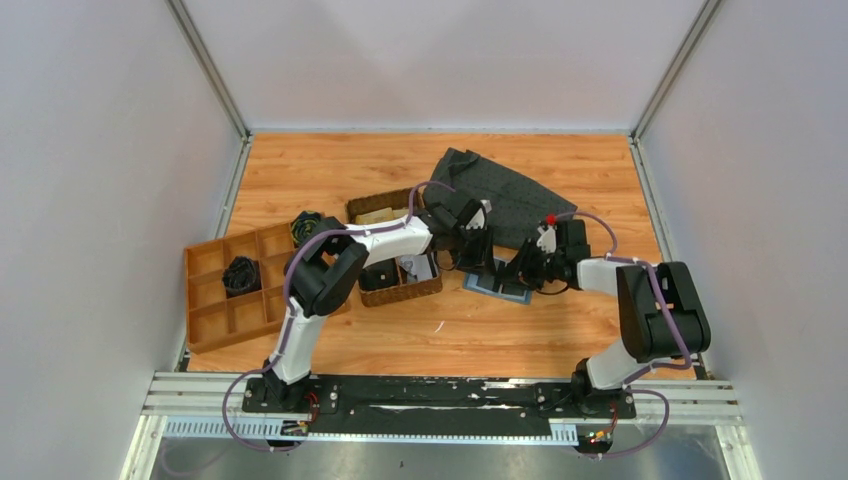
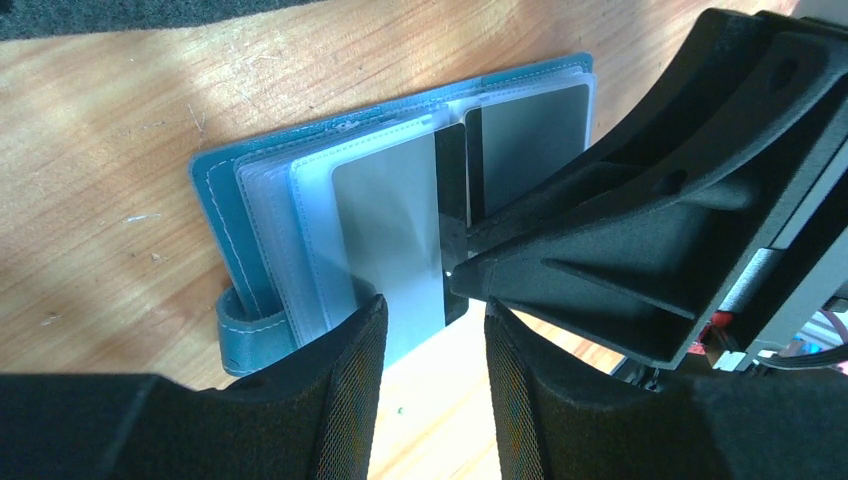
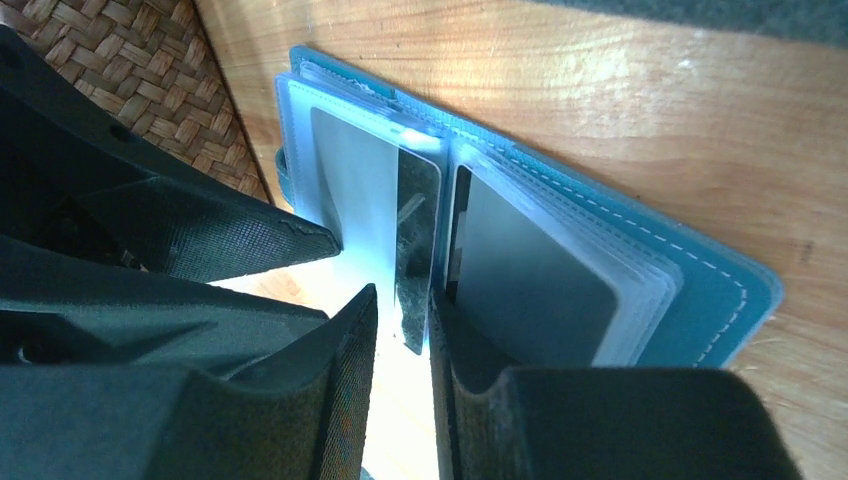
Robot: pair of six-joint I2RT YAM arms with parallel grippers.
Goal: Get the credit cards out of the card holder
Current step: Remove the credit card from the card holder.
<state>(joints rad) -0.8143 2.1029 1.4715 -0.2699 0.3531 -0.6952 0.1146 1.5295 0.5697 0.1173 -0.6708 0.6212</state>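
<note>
The blue-teal card holder (image 1: 498, 284) lies open on the wooden table, and it also shows in the left wrist view (image 2: 225, 190) and the right wrist view (image 3: 720, 290). Its clear sleeves hold pale grey cards, one on each page (image 2: 385, 215) (image 2: 525, 125). A dark glossy stripe runs along the left card by the spine. My left gripper (image 2: 432, 305) is open over the holder's near edge, one finger on the left page. My right gripper (image 3: 402, 295) is open, its fingers either side of the dark stripe's end. The two grippers (image 1: 477, 252) (image 1: 522, 268) nearly touch.
A brown woven basket (image 1: 402, 288) sits just left of the holder and shows in the right wrist view (image 3: 130, 80). An orange divided tray (image 1: 205, 310) with black items is at the left. A dark grey dotted cloth (image 1: 500, 190) lies behind the holder.
</note>
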